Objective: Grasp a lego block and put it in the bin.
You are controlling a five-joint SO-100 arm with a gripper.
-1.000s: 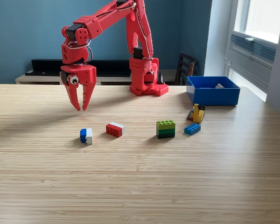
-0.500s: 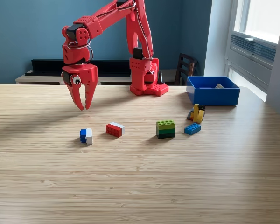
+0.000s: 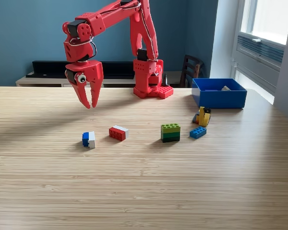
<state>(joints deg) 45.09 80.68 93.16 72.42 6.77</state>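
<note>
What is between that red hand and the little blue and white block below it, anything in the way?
Nothing visible. The hand hangs shut and empty above the table, and only bare wood lies between it and the blue and white block. The red and white block sits apart, toward the exterior view's right.

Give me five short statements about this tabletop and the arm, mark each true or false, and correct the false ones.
1. The gripper hangs above the table with nothing between its jaws. True.
2. The blue and white block lies inside the bin. False: it lies on the table, far towards the exterior view's left of the bin.
3. The green block sits between the red and white block and the small blue block. True.
4. The jaws are clamped on the red and white block. False: they are shut in the air, touching no block.
5. The yellow block stands in front of the bin, outside it. True.
</note>
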